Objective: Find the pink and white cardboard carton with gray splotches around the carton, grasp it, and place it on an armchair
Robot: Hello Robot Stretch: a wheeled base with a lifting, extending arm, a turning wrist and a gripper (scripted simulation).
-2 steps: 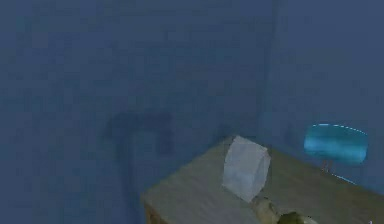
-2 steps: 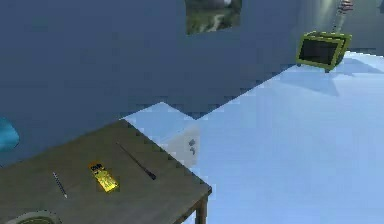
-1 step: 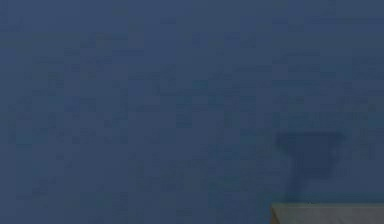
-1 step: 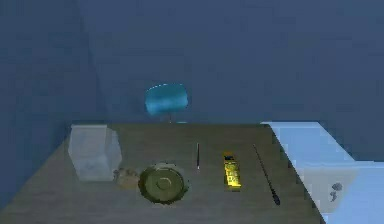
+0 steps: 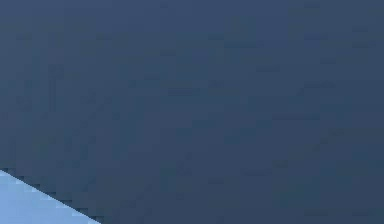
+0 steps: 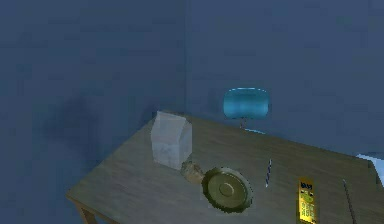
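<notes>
**Pale carton stands on wooden table in blue-walled corner**

In the arm side view we see a wooden table set into the corner of a room with dark blue walls. Toward the table's far left part stands a carton, upright, with a peaked top. Its sides read whitish-grey to us, and in this dim light we cannot be sure of any pink or of splotches.

Just beside the carton's base, to the right, lies a small brown object. Next to that is a round greenish-gold disc, lying flat near the table's front edge. Right of the disc lies a thin dark stick, then a flat yellow-and-black item, and a second thin stick further right.

At the table's back edge, by the far wall, stands a teal lamp with a rounded shade.

In the forward view we face a dark blue surface at close range, with a pale blue wedge in the lower left corner.

How the claw stands we cannot tell.
</notes>
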